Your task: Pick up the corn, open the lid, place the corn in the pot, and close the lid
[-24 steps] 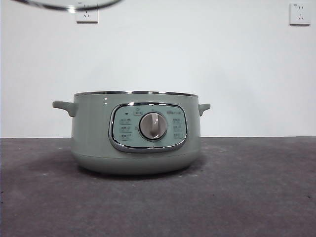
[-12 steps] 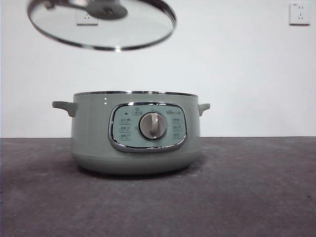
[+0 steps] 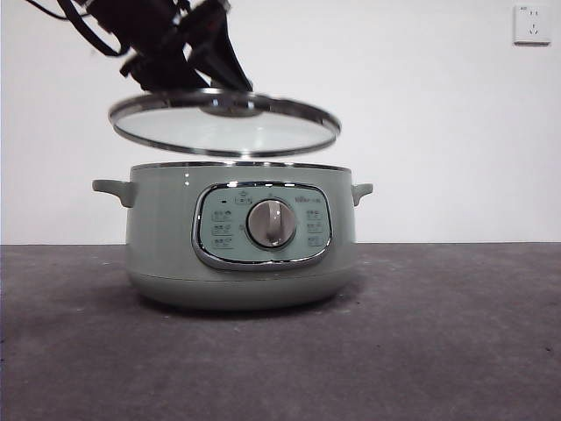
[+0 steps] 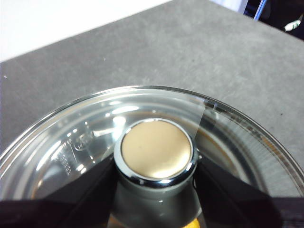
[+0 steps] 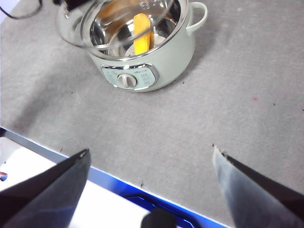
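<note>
The sage-green pot (image 3: 166, 237) stands on the table's middle with its top uncovered. My left gripper (image 3: 230, 95) comes in from the top left, shut on the lid's knob (image 4: 156, 151). It holds the glass lid (image 3: 224, 132) nearly level, a little above the pot's rim and slightly to its left. The lid's glass (image 4: 71, 142) fills the lower part of the left wrist view. The corn (image 5: 141, 32) lies inside the pot (image 5: 161, 61), under the hovering lid (image 5: 95, 29). My right gripper (image 5: 152, 156) is open and empty, high above the table's front edge, away from the pot.
The dark grey table (image 3: 438, 333) spreads to both sides of the pot and in front of it. A white wall with a socket (image 3: 532, 24) stands behind. A blue-edged table border (image 5: 114, 183) runs below my right gripper.
The lid has come down from the top left and moved right, now over the pot. The left gripper has come into the front view with it.
</note>
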`<action>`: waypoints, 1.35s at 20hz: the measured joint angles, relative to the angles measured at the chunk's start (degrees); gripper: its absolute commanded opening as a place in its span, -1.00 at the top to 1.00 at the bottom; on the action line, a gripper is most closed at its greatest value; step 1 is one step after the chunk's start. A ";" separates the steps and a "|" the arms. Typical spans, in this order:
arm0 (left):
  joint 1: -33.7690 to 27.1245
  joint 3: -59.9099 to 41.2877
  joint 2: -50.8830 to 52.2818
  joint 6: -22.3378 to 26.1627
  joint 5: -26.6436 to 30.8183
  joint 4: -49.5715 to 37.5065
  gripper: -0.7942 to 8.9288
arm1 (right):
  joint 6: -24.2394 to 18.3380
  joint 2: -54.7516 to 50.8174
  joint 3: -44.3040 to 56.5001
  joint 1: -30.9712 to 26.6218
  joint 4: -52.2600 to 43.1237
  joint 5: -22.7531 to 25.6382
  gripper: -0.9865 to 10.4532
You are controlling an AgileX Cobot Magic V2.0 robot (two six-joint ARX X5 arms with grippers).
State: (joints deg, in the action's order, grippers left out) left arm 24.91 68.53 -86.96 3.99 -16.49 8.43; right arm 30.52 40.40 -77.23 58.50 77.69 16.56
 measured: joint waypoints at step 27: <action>0.94 0.76 -5.81 1.33 3.04 -1.68 0.82 | 0.37 -0.02 0.02 0.00 -0.02 1.70 0.06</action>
State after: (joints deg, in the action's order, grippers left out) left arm 25.85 69.30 -92.77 5.32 -13.45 6.74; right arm 30.89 40.38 -77.21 58.50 77.67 18.26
